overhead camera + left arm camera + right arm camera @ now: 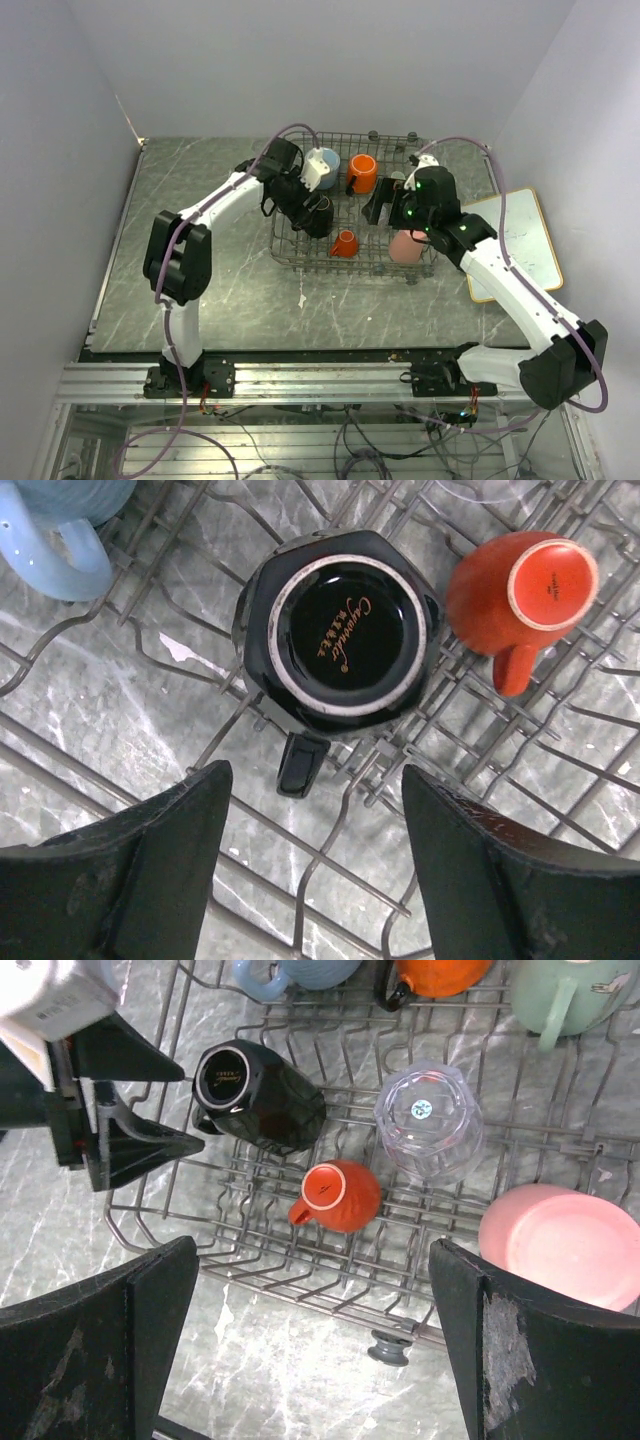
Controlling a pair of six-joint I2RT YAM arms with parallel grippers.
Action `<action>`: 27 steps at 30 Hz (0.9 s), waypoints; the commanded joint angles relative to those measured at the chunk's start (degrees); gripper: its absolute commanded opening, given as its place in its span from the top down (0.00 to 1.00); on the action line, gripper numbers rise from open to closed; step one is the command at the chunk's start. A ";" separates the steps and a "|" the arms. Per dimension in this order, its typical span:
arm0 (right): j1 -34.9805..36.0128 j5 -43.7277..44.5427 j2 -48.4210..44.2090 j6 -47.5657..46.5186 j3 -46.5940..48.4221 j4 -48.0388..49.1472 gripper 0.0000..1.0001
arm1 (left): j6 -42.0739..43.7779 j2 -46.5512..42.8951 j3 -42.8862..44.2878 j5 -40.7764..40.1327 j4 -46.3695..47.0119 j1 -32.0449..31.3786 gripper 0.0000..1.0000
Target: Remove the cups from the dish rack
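Observation:
The grey wire dish rack (352,262) holds several cups. An upturned black mug (340,630) lies just past the tips of my open left gripper (313,775), its handle pointing at the gap; nothing sits between the fingers (150,870). Beside the mug are a tiny orange cup (520,595) and a light blue mug (55,530). My right gripper (312,1255) hangs open above the rack's near edge, with the tiny orange cup (340,1195), clear glass (428,1122) and pink tumbler (565,1245) ahead. Farther back stand the pale green cup (565,995) and orange mug (362,172).
A white board with a wooden frame (530,240) lies right of the rack, under my right arm. Grey marbled tabletop (200,290) spreads left and in front of the rack. Grey walls close in the back and both sides.

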 commanded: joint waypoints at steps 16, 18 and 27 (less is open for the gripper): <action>-4.09 -5.29 -2.36 -0.45 -1.13 1.47 0.00 | 3.48 5.42 -7.19 -4.00 13.23 -1.56 0.53; -4.10 -5.87 -1.89 -0.41 -1.19 1.92 0.00 | 3.39 5.41 -7.62 -4.06 14.10 -1.62 0.59; -4.19 -8.46 -1.70 0.49 -2.94 4.67 0.00 | 1.07 1.01 -12.44 -7.06 20.31 -2.13 0.88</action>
